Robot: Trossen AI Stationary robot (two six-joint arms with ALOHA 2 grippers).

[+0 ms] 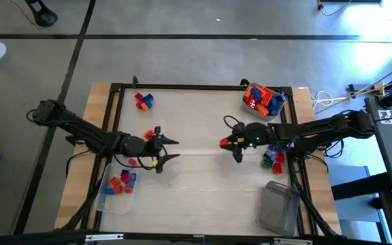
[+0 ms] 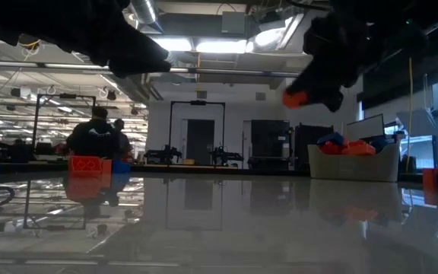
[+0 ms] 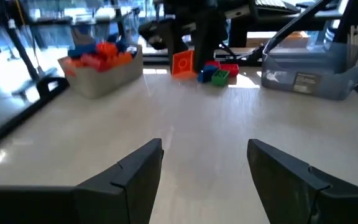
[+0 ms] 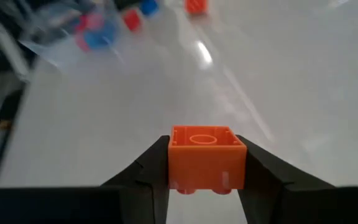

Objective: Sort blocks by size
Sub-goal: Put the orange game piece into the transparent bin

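- The right claw (image 4: 207,180) has an orange block (image 4: 207,158) pinched between its two fingers. The fingers press on two flat sides, one on each side. The block hangs in the air over the middle of the surface (image 1: 203,177).
- This block looks small, hard and light. Its plastic sides are smooth, so I think it could slip or twist if the squeeze is weak. The flat sides are the best spot to hold. The bumpy face is not.
- The left claw (image 3: 207,165) is open wide and holds nothing. It hovers well above the surface, facing the right claw, with a bare gap between them.
- Just beside the left claw sit a few loose blocks (image 1: 156,131), red and orange.
- Near the left arm's front edge is a clear tub (image 1: 118,201) with red and blue blocks inside.
- Beside the right arm lie some blue, green and red blocks (image 1: 273,156). Closer to the front on that side is an empty-looking clear tub (image 1: 278,207).
- Far back on the right side stands a tub (image 1: 257,109) piled with orange, red and blue blocks.
- Far back on the left side is a little group of red, orange and blue blocks (image 1: 143,101).
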